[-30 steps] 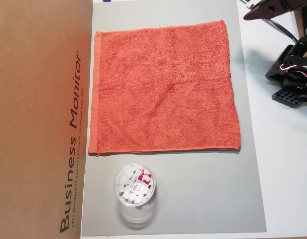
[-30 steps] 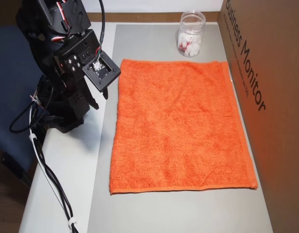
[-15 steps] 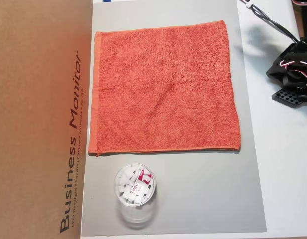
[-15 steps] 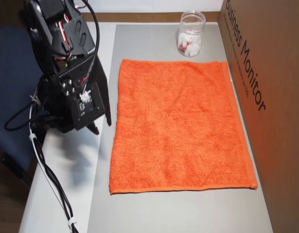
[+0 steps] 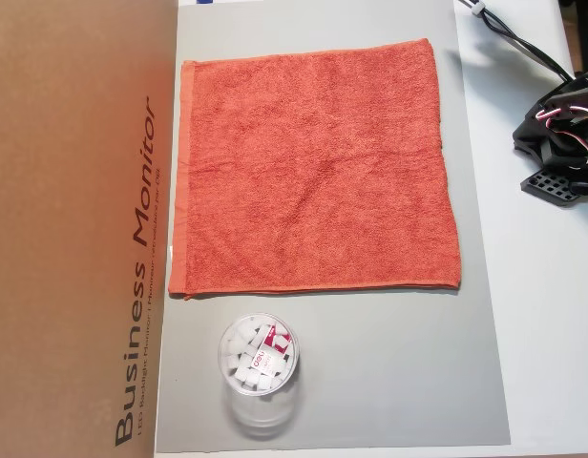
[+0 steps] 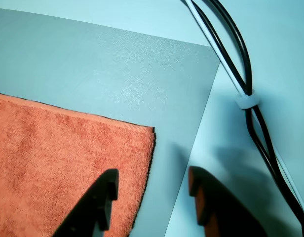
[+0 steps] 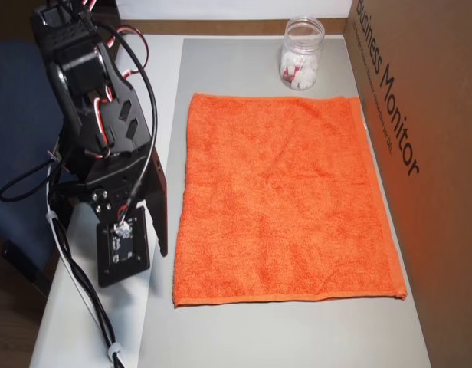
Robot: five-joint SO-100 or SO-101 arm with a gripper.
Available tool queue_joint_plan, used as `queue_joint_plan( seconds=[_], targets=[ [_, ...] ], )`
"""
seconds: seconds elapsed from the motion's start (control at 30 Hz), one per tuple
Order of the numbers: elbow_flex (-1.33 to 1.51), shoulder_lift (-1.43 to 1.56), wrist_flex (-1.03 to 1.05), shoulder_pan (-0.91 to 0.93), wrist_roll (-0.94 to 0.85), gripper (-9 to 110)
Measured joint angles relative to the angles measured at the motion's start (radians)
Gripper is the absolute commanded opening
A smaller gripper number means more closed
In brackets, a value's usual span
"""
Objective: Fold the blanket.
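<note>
Our claw (image 6: 152,190) hangs with its jaws parted and empty, straddling the blanket's (image 6: 58,163) side hem just short of its corner (image 6: 151,130): one finger over the cloth, the other over bare table beyond the mat (image 6: 117,74). The blanket (image 5: 313,167) lies flat and unfolded on the mat.

To do this well, we think we should drop straight down, pinch hem and corner together, and lift only enough to drag the edge across toward the box (image 7: 420,153) without bunching.

A cable (image 6: 241,74) runs close beside the outer finger and could snag. The cup (image 7: 301,54) stands well away, past the blanket's far edge.
</note>
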Motion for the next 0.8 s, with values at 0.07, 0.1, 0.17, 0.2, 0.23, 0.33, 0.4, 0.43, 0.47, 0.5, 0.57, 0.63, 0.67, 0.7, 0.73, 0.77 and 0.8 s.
queue_joint_plan(
  seconds=[0.07, 0.1, 0.17, 0.2, 0.23, 0.33, 0.4, 0.43, 0.47, 0.5, 0.57, 0.63, 0.67, 0.7, 0.73, 0.77, 0.8],
  targets=[
    [0.0, -0.034, -0.025, 0.011, 0.0, 16],
    [0.0, -0.052, -0.038, 0.015, 0.0, 16],
    [0.0, -0.081, -0.058, 0.02, 0.0, 16],
    [0.0, -0.098, -0.066, 0.02, 0.0, 16],
    [0.0, -0.114, -0.067, 0.02, 0.0, 16],
    [0.0, -0.16, -0.074, 0.014, 0.0, 16],
    [0.0, -0.19, -0.074, 0.014, 0.0, 16],
    [0.0, -0.204, -0.078, 0.014, 0.0, 16],
    [0.002, -0.219, -0.086, 0.011, 0.0, 16],
    [0.002, -0.236, -0.095, 0.008, 0.0, 16],
    [0.02, -0.273, -0.124, -0.003, 0.0, 16],
    [0.044, -0.305, -0.169, -0.003, 0.0, 16],
    [0.055, -0.321, -0.196, -0.003, 0.0, 16],
    [0.069, -0.331, -0.225, -0.003, 0.0, 16],
    [0.087, -0.337, -0.252, -0.002, 0.0, 16],
    [0.095, -0.345, -0.276, -0.002, 0.0, 16],
    [0.107, -0.35, -0.296, -0.003, 0.0, 16]
  ],
)
